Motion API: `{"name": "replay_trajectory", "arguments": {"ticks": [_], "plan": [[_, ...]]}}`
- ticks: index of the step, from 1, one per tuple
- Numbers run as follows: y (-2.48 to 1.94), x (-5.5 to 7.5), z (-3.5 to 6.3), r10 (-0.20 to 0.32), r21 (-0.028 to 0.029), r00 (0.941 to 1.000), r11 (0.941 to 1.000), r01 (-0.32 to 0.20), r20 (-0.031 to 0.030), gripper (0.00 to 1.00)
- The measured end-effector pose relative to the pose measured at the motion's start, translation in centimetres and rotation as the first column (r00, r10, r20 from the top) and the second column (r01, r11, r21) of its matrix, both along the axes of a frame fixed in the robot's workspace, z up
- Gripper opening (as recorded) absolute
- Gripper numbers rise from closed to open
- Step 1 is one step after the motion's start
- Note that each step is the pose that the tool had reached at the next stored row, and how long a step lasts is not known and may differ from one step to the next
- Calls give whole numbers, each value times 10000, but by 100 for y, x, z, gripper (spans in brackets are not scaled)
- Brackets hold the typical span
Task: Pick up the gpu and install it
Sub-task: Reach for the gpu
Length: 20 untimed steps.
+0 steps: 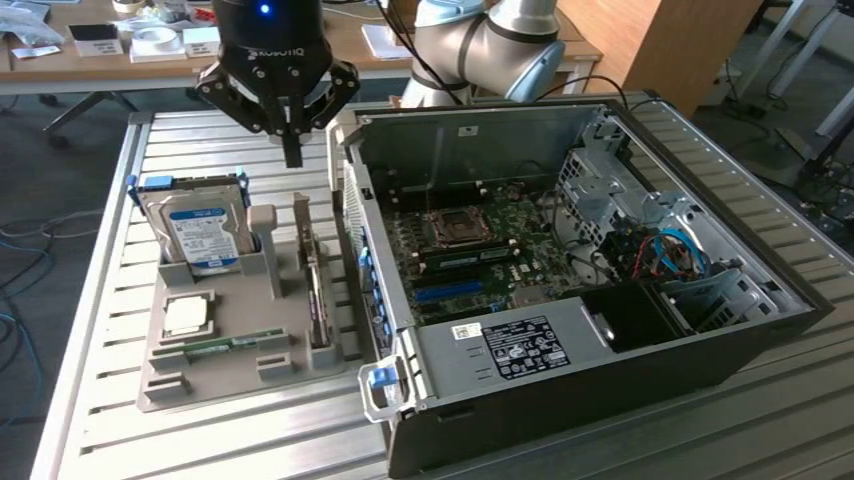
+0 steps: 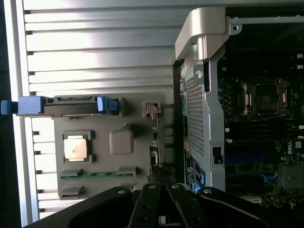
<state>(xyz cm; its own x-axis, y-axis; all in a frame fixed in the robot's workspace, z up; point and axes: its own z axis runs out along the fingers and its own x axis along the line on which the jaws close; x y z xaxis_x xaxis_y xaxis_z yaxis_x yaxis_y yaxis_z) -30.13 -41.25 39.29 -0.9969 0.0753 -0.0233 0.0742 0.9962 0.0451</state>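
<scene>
The gpu (image 1: 311, 285) stands on its edge in a slot of the grey parts holder (image 1: 234, 385), just to the exterior view's left of the open computer case (image 1: 534, 420). In the wrist view the gpu (image 2: 155, 142) shows edge-on as a thin dark strip with its metal bracket at the far end. My gripper (image 1: 292, 150) hangs in the air above the far end of the holder, well clear of the card. It is shut, with nothing between its fingers. In the wrist view, the gripper (image 2: 160, 197) lines up with the card's near end.
The holder also carries an upright hard drive (image 1: 200, 230) with blue tabs, a processor chip (image 1: 187, 315) and a memory stick (image 1: 220, 345). Inside the case lies the motherboard (image 1: 467, 250) with a blue slot (image 1: 447, 290). A slatted metal table (image 1: 174, 140) bears everything.
</scene>
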Motion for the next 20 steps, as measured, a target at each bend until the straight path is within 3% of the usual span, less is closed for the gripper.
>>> {"name": "replay_trajectory", "arguments": {"ticks": [10,12,17,20], "plan": [[-337,-20,-6,-1,-4,10000,10000,1,-1,11],[-365,-23,-10,0,-3,10000,10000,0,1,11],[-378,-36,-18,0,-4,10000,10000,0,0,11],[-415,-40,-29,0,-4,10000,10000,0,0,11]]}}
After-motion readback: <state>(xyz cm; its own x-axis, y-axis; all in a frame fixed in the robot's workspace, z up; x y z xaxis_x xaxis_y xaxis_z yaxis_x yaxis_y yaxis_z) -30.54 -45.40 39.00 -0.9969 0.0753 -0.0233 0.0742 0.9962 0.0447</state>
